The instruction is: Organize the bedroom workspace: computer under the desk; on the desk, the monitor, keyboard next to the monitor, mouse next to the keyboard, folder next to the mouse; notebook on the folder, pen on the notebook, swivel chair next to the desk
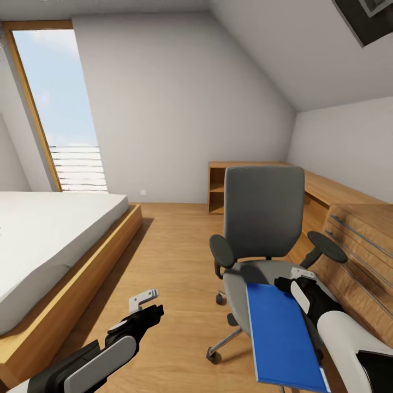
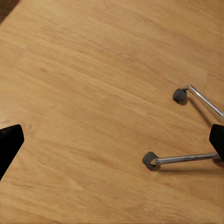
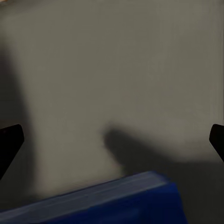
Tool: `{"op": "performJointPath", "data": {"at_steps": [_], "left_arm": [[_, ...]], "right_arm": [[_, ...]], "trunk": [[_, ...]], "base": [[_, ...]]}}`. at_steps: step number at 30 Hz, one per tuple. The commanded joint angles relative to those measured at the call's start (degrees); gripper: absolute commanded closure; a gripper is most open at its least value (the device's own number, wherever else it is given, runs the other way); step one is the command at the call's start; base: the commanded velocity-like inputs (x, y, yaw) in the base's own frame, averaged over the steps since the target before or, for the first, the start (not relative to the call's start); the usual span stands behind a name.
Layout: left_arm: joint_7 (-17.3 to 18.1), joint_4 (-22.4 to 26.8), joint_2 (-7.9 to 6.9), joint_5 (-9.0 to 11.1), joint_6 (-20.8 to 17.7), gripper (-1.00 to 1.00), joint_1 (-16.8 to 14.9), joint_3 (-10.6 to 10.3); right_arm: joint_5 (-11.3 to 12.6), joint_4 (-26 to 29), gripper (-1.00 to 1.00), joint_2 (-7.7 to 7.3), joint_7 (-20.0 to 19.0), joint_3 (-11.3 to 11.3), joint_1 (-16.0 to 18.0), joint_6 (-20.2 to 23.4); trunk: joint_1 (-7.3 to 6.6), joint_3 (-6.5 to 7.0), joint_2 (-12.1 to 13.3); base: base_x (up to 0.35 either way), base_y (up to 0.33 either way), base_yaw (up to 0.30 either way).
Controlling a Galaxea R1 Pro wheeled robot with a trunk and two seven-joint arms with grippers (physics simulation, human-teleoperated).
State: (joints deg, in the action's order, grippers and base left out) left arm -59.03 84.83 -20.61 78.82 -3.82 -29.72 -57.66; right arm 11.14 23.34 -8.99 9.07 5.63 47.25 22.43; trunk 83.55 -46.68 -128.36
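- Ahead, folder (image 1: 281, 333) lies on chair (image 1: 264, 218) seat, jutting off its front edge.
- Right gripper (image 1: 292, 279), jaws spread, hovers over seat.
- Left gripper (image 1: 146, 305), jaws spread, empty above floor (image 1: 174, 256).
- Bed (image 1: 49, 240) left, wooden drawers (image 1: 355, 245) right.

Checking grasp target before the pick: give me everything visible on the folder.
The folder is a thin, flat, bright blue rectangle with a matte, plain face and pale edges. In the head view it lies on the grey seat of the swivel chair, its long side running toward the camera and its near end jutting past the seat's front edge. The right end effector hovers by its far right corner; contact cannot be confirmed. In the right wrist view its blue edge lies against the grey upholstery, between wide-open fingers.
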Motion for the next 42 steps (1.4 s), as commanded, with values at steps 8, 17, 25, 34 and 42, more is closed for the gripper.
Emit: {"op": "performJointPath", "data": {"at_steps": [8,17,25,34,42], "left_arm": [[-0.29,0.07,-0.04,0.01,-0.4,-1.0,-0.08,-0.08],[-0.25,-0.61,0.02,-0.05,-0.4,-1.0,-0.08,-0.08],[-0.21,-1.02,0.04,-0.15,-0.4,-1.0,-0.08,-0.08],[-0.21,-1.07,0.04,-0.16,-0.4,-1.0,-0.08,-0.08],[-0.21,-1.1,0.04,-0.16,-0.4,-1.0,-0.08,-0.08]], "right_arm": [[0.63,0.12,-1.0,0.01,0.33,0.0,0.01,0.24],[0.63,0.12,-1.0,0.02,0.33,0.0,0.02,0.24],[0.56,0.12,-1.0,0.0,0.33,0.0,0.01,0.24],[0.55,0.28,-1.0,-0.04,0.33,0.03,0.03,0.24],[0.55,0.72,-1.0,-0.11,0.33,0.14,0.03,0.3]], "trunk": [[-0.01,0.66,-0.03],[-0.01,1.47,-0.03],[-0.01,2.19,-0.03],[-0.01,3.0,-0.03],[-0.01,3.72,-0.03]], "base": [[0.0,0.0,0.0],[0.0,0.0,0.0],[0.0,0.0,0.0],[0.0,0.0,0.0],[0.0,0.0,0.0]]}}
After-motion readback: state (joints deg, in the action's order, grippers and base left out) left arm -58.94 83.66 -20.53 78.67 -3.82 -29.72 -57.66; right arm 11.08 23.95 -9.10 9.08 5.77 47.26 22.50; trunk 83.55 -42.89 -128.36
